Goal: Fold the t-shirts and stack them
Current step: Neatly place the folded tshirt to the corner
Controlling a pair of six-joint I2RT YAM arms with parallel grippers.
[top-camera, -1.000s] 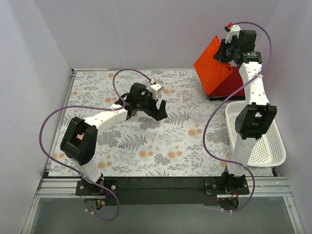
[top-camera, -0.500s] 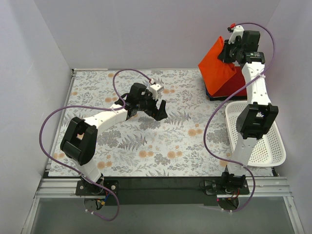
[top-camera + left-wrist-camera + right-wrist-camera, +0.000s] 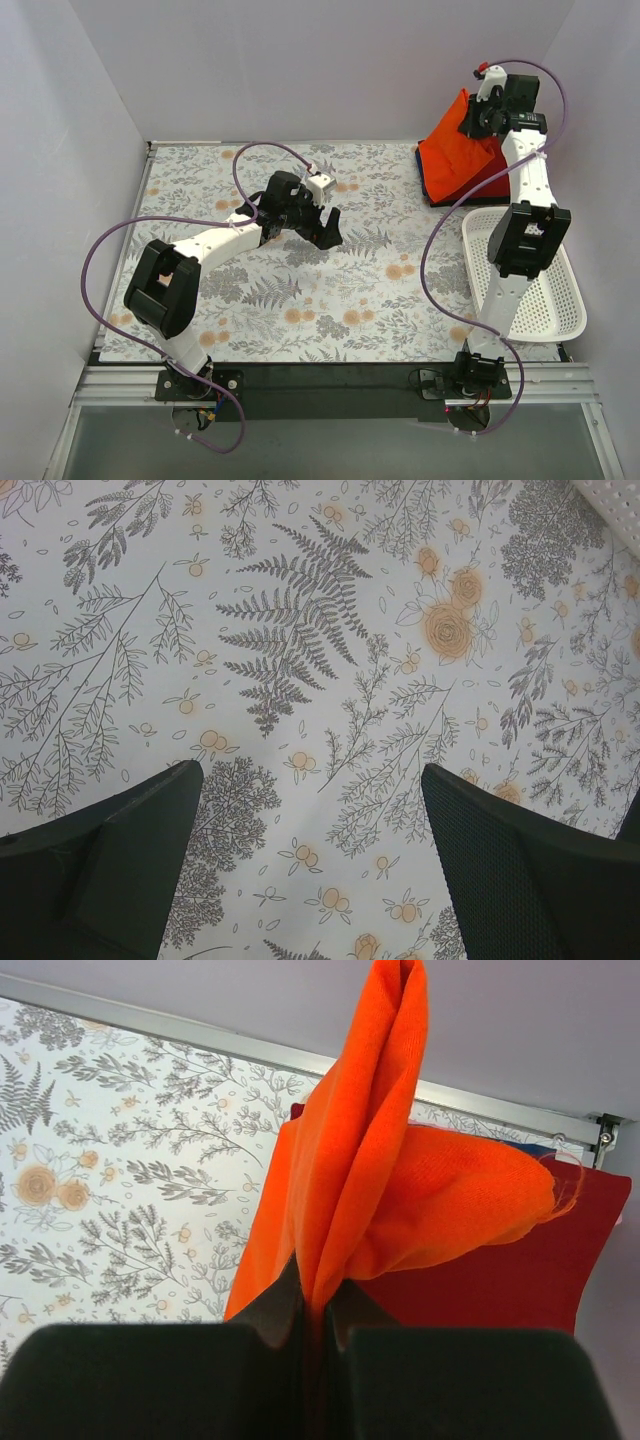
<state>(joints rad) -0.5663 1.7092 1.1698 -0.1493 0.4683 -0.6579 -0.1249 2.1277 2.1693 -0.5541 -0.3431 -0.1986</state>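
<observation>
Orange-red t-shirt point(image 3: 452, 150) is hanging at the far right corner of the desk, its bright cotton gathering into a tall, narrow ridge at the top and spreading into a loose, puffed drape lower down. The right claw point(image 3: 480, 110) is holding it up from above and is pinching that ridge. In the wrist view its two dark fingers are pressing together with the cloth squeezed between them, and the fabric is running straight out from the pinch before bulging over to one side. The lower part of the shirt is reaching down to the crimson t-shirt point(image 3: 480, 1290), which is lying flat beneath it in the same corner, its darker red showing beside and below the orange folds. A thin strip of the blue t-shirt point(image 3: 520, 1146) is peeking out at the far side of the crimson one, close to the metal rail. The left claw point(image 3: 325, 225) is hovering over the middle of the desk, well apart from all the shirts, its fingers spreading wide with only the floral cloth point(image 3: 300, 300) showing between them. The white basket point(image 3: 572, 318) is sitting along the right edge, nearer than the shirts
</observation>
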